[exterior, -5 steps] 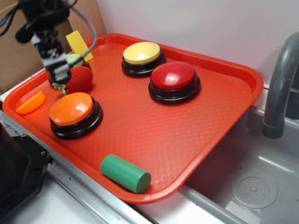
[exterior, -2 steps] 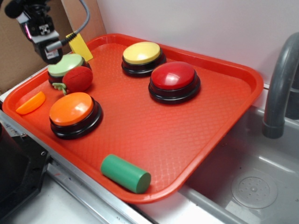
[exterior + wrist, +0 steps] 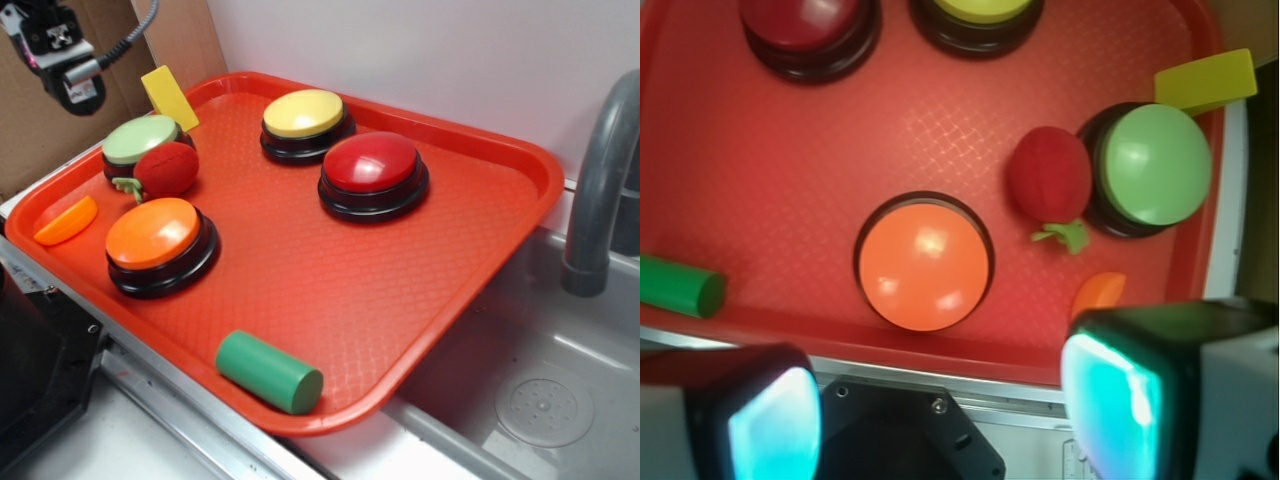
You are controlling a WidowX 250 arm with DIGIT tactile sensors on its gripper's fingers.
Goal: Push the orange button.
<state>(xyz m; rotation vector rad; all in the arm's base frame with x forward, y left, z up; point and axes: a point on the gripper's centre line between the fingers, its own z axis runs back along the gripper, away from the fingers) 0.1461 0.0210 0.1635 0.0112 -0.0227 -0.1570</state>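
The orange button [image 3: 155, 235] has a glossy orange dome on a black base and sits near the front left of the red tray [image 3: 540, 170]. In the wrist view the orange button [image 3: 925, 262] lies well below and ahead of the fingers, with nothing touching it. My gripper [image 3: 78, 92] hangs high at the top left corner of the exterior view, up and behind-left of the button, partly cut off by the frame. In the wrist view the gripper [image 3: 940, 420] is open, its two pads far apart with nothing between them.
On the tray are a red button [image 3: 372, 165], a yellow button [image 3: 303, 113], a green button [image 3: 140, 140], a red strawberry toy [image 3: 165, 168], an orange slice [image 3: 66, 221], a yellow block [image 3: 168, 97] and a green cylinder [image 3: 270, 372]. A grey faucet [image 3: 600, 190] and a sink [image 3: 540, 400] are at right.
The gripper has risen and drawn back to the upper left, away from the strawberry toy and green button. Nothing on the tray has moved.
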